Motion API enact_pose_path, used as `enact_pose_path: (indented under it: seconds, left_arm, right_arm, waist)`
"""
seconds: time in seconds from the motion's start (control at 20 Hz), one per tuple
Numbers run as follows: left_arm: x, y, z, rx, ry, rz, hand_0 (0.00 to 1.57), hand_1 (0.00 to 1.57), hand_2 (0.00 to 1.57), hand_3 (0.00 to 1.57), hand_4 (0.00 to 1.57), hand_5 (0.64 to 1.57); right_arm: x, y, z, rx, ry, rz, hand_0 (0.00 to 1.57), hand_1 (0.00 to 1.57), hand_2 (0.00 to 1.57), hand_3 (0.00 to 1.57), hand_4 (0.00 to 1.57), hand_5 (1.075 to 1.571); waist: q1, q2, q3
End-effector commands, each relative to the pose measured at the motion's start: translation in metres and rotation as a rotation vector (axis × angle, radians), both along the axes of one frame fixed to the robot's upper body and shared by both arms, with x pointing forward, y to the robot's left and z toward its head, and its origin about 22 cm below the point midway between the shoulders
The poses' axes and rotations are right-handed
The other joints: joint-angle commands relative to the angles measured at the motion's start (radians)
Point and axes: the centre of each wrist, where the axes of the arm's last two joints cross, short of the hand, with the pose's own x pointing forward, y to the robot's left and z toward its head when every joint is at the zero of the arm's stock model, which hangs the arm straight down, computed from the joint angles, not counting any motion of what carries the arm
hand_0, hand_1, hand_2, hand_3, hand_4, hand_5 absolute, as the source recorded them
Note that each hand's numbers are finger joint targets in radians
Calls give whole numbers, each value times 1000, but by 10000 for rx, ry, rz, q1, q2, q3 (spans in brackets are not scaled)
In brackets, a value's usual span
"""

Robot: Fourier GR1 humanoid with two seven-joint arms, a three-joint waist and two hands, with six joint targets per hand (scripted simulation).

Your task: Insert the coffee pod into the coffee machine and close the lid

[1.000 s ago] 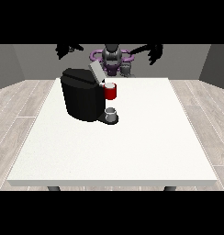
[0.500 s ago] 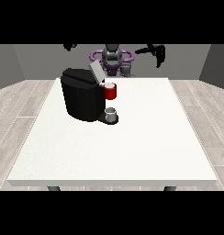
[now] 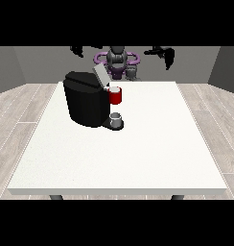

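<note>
Machine [image 3: 86, 103] sitting on table [image 3: 138, 153], lid [image 3: 99, 74] tilting up. Red thing at machine [image 3: 115, 95]; grey thing [image 3: 116, 117] under it, can't confirm pod. Hand at view's right [image 3: 166, 55] and hand at view's left [image 3: 78, 50] hovering beyond far edge, finger state unclear. No writing legible.

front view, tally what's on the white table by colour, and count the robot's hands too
black: 1, the coffee machine
red: 1, a red thing at the machine
grey: 1, a grey thing on the machine's base
black hands above the table: 2, the hand at the view's left and the hand at the view's right
total: 5
</note>
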Motion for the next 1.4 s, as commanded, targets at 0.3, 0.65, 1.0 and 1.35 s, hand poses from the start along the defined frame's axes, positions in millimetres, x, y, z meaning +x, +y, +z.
enact_pose_path:
  seconds: [0.3, 0.65, 1.0, 1.35]
  left_arm:
    - [-16, 1, 31, -396, -396, 4, 0, 0, 0, 0, 0, 1571]
    - [-40, -5, 25, -359, -1091, 840, 0, 0, 0, 0, 0, 1571]
    - [-53, 33, 29, -57, -1132, 1050, 0, 0, 0, 0, 0, 1571]
    - [-53, 25, 43, -228, -1984, 1068, 0, 0, 0, 0, 0, 1571]
  right_arm:
    - [30, -26, 7, 527, 168, -361, 0, 0, 0, 0, 0, 1571]
    - [54, 5, 18, 295, -352, 324, 0, 0, 0, 0, 0, 1571]
    - [55, 37, 2, -77, -595, 937, 0, 0, 0, 0, 0, 1571]
    - [73, 23, 11, -204, -1110, 525, 0, 0, 0, 0, 40, 1571]
  waist:
    - [506, 894, 3]
    - [-110, 1758, -1]
    - [-267, 2050, -2]
    - [47, 2706, 0]
